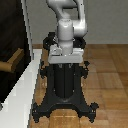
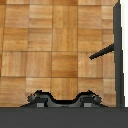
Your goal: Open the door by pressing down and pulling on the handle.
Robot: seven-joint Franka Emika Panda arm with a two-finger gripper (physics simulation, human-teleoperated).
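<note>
The door (image 1: 12,30) is a tall dark panel with a pale grey edge in a white frame (image 1: 25,85), at the exterior view's left. The handle (image 1: 11,63) is a short tan lever bar sticking out from the panel. My gripper (image 1: 68,66) hangs pointing down in front of the black pedestal, well to the right of the handle and apart from it. Its fingers stand spread with nothing between them. In the wrist view the door shows edge-on as a dark strip (image 2: 118,50) with the handle (image 2: 102,51) as a dark slanted bar. The fingers show there at the bottom edge.
The black robot pedestal (image 1: 65,82) with its splayed base (image 1: 65,107) stands on the wooden floor (image 1: 107,75). The white frame runs along the exterior view's left.
</note>
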